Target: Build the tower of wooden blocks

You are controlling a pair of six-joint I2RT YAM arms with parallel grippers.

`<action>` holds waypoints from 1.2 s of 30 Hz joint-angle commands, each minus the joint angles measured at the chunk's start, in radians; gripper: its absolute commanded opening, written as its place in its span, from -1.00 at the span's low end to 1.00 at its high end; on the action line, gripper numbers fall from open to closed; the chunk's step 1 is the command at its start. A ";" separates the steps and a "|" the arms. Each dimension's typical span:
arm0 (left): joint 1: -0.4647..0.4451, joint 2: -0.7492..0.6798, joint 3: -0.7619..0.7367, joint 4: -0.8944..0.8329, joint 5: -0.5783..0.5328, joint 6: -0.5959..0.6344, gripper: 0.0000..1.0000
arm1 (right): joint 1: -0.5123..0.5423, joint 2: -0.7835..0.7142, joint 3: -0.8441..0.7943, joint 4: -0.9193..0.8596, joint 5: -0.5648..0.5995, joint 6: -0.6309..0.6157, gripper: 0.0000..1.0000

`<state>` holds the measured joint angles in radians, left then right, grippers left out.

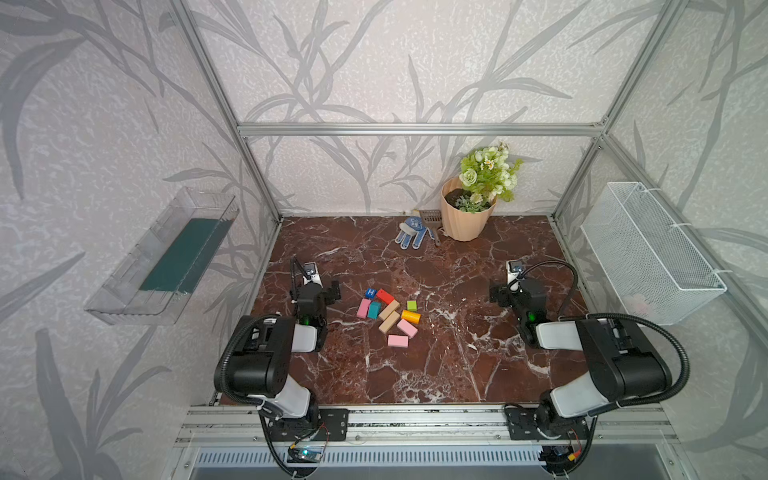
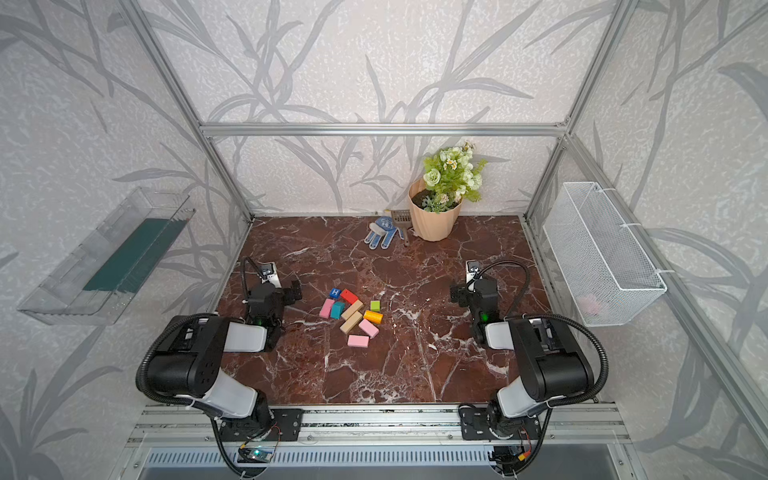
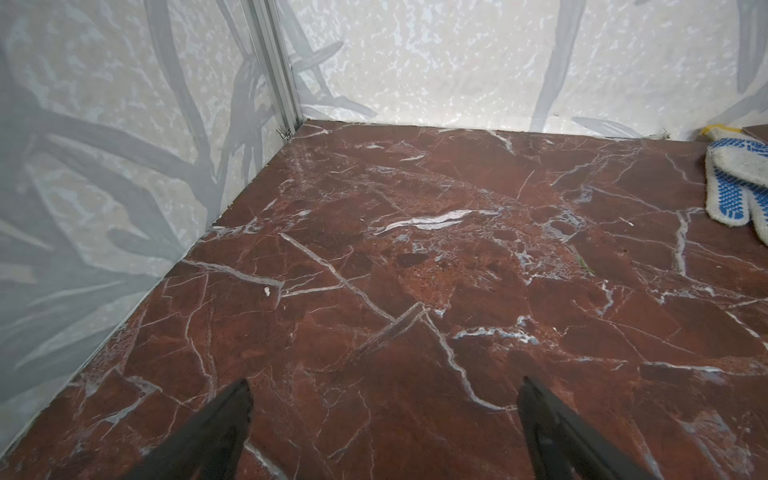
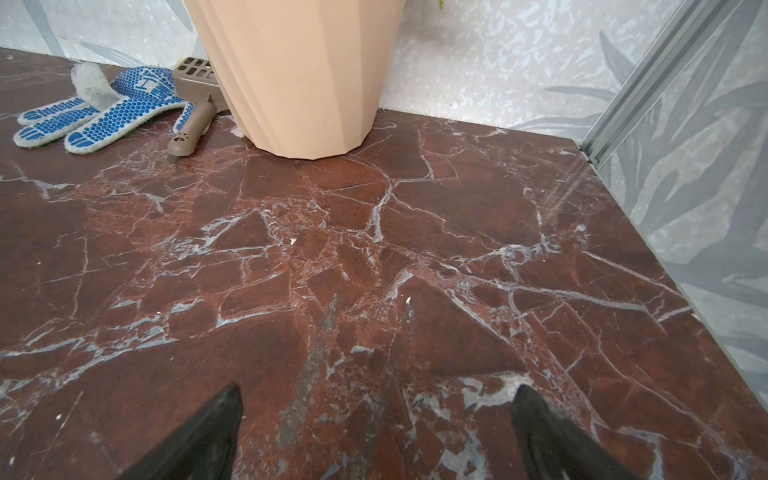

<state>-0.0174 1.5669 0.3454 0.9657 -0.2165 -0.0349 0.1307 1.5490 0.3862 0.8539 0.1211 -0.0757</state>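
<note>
Small coloured wood blocks [image 1: 389, 310] lay in the middle of the red marble desk [image 1: 457, 365], between our left gripper [image 3: 384, 386] and right gripper [image 4: 376, 392], both open and empty.

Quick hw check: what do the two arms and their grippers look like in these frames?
Both arms match: left arm and right arm have bulky black joint housings, pale grey link covers, a black corrugated cable hose looped alongside, and a green light near the wrist. Left gripper and right gripper are black with tapered, pointed jaws.
</note>
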 commanded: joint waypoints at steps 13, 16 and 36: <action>0.000 0.008 0.015 0.027 -0.012 0.020 0.99 | -0.003 -0.001 0.017 0.004 -0.001 0.002 0.98; 0.000 0.008 0.016 0.025 -0.012 0.020 0.99 | -0.003 -0.001 0.017 0.004 -0.001 0.002 0.98; -0.040 -0.243 -0.253 0.318 0.000 0.065 0.99 | 0.134 -0.310 -0.004 -0.233 0.261 0.013 0.98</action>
<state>-0.0475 1.4155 0.1173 1.1759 -0.2005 0.0048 0.2333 1.3643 0.3321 0.7834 0.2729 -0.0837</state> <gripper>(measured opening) 0.993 0.992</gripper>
